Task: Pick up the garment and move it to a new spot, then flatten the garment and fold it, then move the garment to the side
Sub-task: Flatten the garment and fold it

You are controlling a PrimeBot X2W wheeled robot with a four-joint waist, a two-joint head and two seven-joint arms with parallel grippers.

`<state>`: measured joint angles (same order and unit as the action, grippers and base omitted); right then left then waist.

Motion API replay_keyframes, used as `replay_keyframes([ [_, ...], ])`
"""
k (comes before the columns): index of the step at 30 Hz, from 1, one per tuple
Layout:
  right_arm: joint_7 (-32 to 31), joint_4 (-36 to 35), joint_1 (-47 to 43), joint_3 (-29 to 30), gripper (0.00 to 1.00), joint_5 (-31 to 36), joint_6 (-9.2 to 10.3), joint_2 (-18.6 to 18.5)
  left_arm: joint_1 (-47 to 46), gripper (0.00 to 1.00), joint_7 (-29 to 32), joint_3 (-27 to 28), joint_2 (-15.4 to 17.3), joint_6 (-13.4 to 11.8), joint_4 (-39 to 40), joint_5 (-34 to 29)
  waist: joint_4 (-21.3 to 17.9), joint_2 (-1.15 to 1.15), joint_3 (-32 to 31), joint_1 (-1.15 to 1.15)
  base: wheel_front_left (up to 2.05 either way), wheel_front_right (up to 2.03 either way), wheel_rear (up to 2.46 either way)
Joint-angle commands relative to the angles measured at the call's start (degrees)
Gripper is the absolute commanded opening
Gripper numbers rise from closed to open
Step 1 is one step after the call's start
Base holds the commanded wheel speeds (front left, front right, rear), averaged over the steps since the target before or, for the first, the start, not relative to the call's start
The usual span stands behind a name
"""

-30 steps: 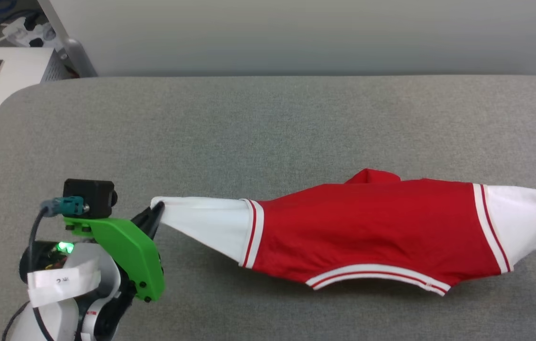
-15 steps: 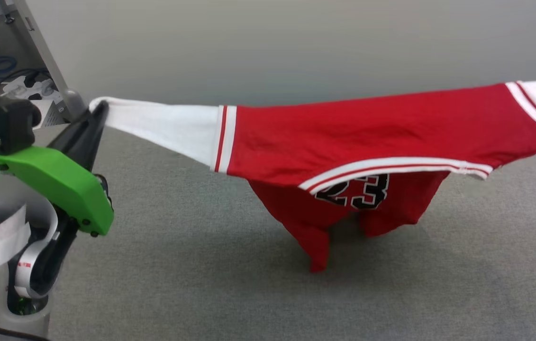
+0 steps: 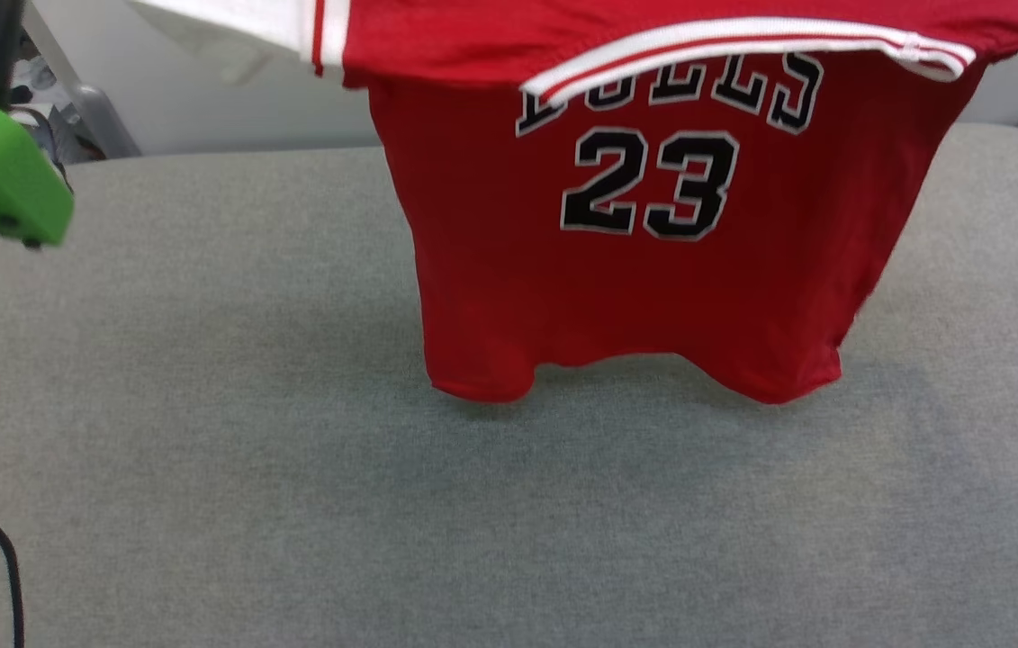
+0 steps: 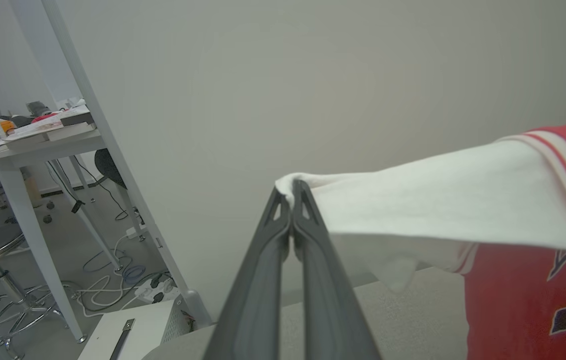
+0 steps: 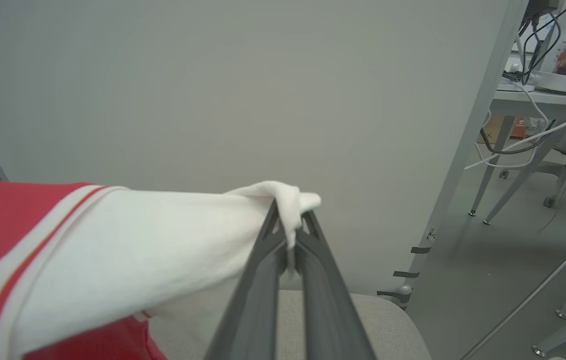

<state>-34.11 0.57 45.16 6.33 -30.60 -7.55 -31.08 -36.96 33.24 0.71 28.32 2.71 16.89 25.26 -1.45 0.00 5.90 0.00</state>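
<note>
The left claw (image 4: 293,189) is pinching shut on the tip of one white sleeve (image 4: 438,200) and the right claw (image 5: 290,220) is clamping the other sleeve (image 5: 162,235). The shirt (image 3: 635,288) is hanging stretched between them, lettering facing the robot, with its red hem dangling right at the grey worktop (image 3: 202,468); I cannot tell whether it is touching.

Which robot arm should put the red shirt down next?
Neither alone. The left jaws pinch one white sleeve, the right jaws pinch the other, and the shirt hangs between them, so both should lower it together.
</note>
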Motion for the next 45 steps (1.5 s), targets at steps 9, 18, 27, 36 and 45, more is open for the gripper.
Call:
replay_keyframes([
  [9, 4.83, 8.18, 19.32, -5.1, 0.0, 3.21, 0.06, -0.22, -20.94, 0.0, -3.77, -1.54, 4.48, 3.08, -10.78, -0.8, -1.04, 0.0, 16.71, 0.0, 0.0, 0.0, 0.0],
  [18, 14.39, 20.43, 37.08, -8.79, 0.0, 8.35, 0.06, 2.73, -42.07, 0.0, -11.59, -6.69, 5.16, 4.3, -25.73, -3.77, -1.25, 0.0, 28.37, 0.0, 0.0, 0.0, 0.0],
  [27, 25.0, 34.62, 50.3, -9.31, 0.0, 13.39, 0.06, 6.86, -57.08, 0.0, -23.17, -10.45, 2.13, 4.5, -42.51, -7.04, -1.08, 0.0, 34.46, 0.0, 0.0, 0.0, 0.0],
  [36, 30.95, 43.37, 48.16, -11.45, 0.0, 12.66, 0.06, 9.03, -53.93, 0.0, -33.22, -11.33, -1.83, 4.6, -53.68, -5.03, 0.5, 0.0, 34.57, 0.0, 0.0, 0.0, 0.0],
  [45, 31.49, 44.63, 36.12, -17.88, 0.0, 7.96, 0.06, 7.54, -39.27, 0.0, -39.41, -12.23, -4.38, 4.7, -59.06, -1.27, 1.56, 0.0, 28.62, 0.0, 0.0, 0.0, 0.0],
])
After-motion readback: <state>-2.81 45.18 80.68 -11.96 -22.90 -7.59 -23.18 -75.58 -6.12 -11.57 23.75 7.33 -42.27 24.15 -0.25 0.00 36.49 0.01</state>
